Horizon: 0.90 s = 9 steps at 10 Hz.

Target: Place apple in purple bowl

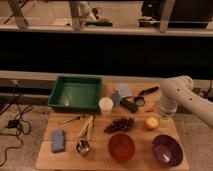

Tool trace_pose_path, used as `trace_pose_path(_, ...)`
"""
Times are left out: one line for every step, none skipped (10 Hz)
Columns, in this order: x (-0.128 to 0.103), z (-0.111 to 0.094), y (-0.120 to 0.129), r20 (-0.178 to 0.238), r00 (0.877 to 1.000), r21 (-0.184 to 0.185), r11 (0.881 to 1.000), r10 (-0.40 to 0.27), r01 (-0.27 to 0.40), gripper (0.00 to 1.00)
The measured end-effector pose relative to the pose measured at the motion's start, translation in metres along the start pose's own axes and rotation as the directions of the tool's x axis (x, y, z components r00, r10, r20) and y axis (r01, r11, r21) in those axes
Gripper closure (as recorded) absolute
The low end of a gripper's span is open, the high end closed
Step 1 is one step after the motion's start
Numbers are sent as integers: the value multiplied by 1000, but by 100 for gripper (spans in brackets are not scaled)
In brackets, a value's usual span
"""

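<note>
The apple, small, round and pale yellow-orange, sits on the wooden table at the right, behind the purple bowl. The purple bowl is dark and glossy, stands at the front right corner, and looks empty. My white arm reaches in from the right. My gripper hangs at the arm's lower end, just above and to the right of the apple, close to it. The arm's bulk hides its tips.
An orange-brown bowl stands left of the purple bowl, with dark grapes behind it. Further back are a green tray, a white cup and black tools. A blue sponge and a metal cup lie front left.
</note>
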Motion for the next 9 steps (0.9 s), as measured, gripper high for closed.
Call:
trace_pose_path(-1,0,0,0,1000,0,1000,-1,1,23)
trace_pose_path(-2,0,-1,1,1000,0,1000,-3,3,23)
trace_pose_path(-2,0,-1,3,1000,0,1000,1,-1,23)
trace_pose_path(-1,2,-2,7,1000,-12,1000,17,-17,23)
trace_pose_path(-6,10,-2,12,999,-47,998,31,-30,23)
trace_pose_path(-13,22,-6,18,999,-77,996,43,-41,23)
trace_pose_path(-15,34,-7,24,998,-104,993,61,-58,23)
trace_pose_path(-17,41,-8,30,997,-120,990,73,-69,23)
trace_pose_path(-21,46,-10,42,995,-137,987,85,-79,23)
